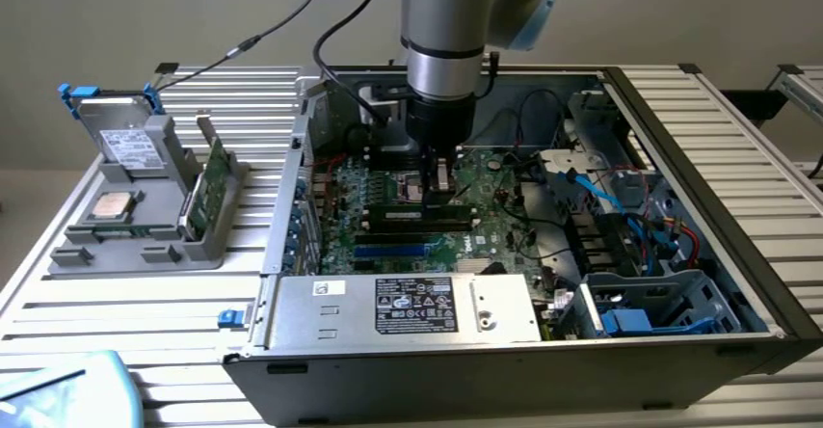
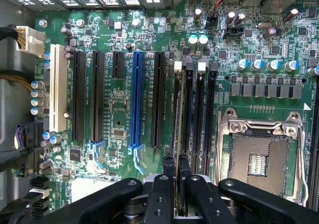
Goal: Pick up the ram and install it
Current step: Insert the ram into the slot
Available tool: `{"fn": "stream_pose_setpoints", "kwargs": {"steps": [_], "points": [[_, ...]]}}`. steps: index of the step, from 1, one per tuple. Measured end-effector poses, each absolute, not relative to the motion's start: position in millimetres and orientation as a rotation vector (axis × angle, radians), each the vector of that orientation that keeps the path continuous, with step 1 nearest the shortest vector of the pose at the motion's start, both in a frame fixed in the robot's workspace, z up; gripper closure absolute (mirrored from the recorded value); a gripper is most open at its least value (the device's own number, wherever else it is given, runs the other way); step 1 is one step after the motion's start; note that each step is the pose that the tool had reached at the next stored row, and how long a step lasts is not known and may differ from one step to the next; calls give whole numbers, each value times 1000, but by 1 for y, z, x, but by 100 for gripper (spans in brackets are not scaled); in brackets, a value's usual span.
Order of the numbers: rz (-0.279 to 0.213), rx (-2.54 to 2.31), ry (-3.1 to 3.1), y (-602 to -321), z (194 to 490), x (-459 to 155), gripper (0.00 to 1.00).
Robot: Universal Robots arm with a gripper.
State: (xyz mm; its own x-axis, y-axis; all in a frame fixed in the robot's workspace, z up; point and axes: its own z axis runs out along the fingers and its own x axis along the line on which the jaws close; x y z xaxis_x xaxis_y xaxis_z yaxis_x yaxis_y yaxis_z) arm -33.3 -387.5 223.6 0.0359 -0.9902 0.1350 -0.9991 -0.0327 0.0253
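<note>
Green ram [image 2: 180, 119], pinched edge-on in my gripper's [image 2: 176, 160] fingers [image 2: 168, 170], sits over the slots [image 2: 199, 119], three o'clock from the holder [image 1: 116, 250] in the exterior view. Any skew and pressing could jam or crack it.

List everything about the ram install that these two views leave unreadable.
1. Whether the ram is seated in a memory slot: wrist view shows it edge-on; in the exterior view the tool covers part of it.
2. The slots' near-end latches: wrist view, under the tool's fingers.
3. Processor socket, lower edge: wrist view, behind the tool's body.
4. Print on the power supply label: exterior view, too small.
</note>
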Motion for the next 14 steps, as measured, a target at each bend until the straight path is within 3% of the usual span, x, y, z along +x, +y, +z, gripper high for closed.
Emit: {"fn": "stream_pose_setpoints", "kwargs": {"steps": [14], "points": [[121,2177,-2103,-388,221,-33,86]]}}
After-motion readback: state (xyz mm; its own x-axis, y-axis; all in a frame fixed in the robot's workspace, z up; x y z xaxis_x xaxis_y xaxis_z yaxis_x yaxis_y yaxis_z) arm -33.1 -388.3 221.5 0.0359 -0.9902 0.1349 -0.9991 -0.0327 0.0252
